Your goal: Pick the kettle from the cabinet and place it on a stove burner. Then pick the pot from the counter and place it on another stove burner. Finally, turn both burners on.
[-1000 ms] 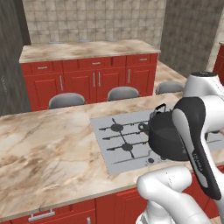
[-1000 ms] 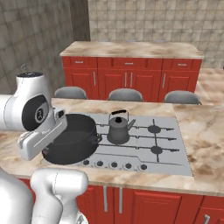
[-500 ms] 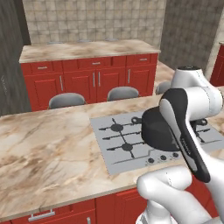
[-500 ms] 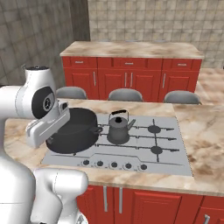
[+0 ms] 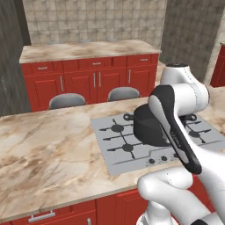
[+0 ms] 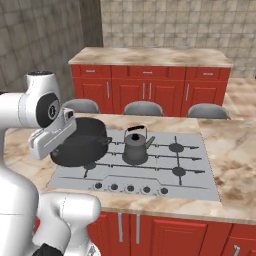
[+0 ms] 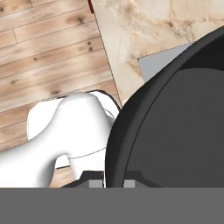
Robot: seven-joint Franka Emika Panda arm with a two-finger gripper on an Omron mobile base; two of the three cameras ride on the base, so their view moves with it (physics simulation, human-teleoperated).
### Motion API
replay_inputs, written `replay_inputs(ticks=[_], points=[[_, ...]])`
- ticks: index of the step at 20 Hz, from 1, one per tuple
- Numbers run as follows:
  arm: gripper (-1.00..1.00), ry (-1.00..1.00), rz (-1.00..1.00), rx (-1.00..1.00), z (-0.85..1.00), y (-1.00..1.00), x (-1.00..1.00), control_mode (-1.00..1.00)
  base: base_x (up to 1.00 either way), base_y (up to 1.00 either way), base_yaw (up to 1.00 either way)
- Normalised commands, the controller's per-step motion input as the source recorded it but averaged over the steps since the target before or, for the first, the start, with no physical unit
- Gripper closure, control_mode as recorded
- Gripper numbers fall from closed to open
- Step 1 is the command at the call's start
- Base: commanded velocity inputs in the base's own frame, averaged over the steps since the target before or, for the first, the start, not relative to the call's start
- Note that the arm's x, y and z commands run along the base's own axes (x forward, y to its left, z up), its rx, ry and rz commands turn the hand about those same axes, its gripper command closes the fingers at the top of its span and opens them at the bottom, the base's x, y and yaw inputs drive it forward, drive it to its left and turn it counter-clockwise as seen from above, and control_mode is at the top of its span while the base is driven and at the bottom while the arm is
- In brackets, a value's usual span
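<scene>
Fingers clamp rim of pot, held over cooktop left side, w/ kettle just beside.

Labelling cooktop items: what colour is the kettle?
Dark grey kettle with a black handle; clearest in the right base view.

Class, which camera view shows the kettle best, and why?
The right base view: the whole kettle stands unobstructed on the cooktop. In the left base view the arm covers nearly all of it.

Black pot hangs level over cooktop's left burners, beside grey kettle.
</scene>
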Motion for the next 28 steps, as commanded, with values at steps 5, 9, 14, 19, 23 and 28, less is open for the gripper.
replay_inputs(ticks=[5,9,14,19,23,28], points=[[1.00,-0.01,0.04,0.00,0.00,0.25,0.16,-1.00,0.00,0.00,0.00],[1.00,0.00,0.05,0.00,0.00,0.30,0.16,-1.00,0.00,0.00,0.00],[1.00,0.00,0.07,0.00,-0.04,0.13,0.24,-1.00,0.00,0.00,0.00],[1.00,-0.02,0.08,0.00,-0.16,0.10,0.33,-1.00,0.00,0.00,0.00],[1.00,-0.04,0.07,0.00,-0.20,0.16,0.29,-1.00,0.00,0.00,0.00],[1.00,-0.03,0.02,0.00,-0.14,0.04,0.35,-1.00,0.00,0.00,0.00]])
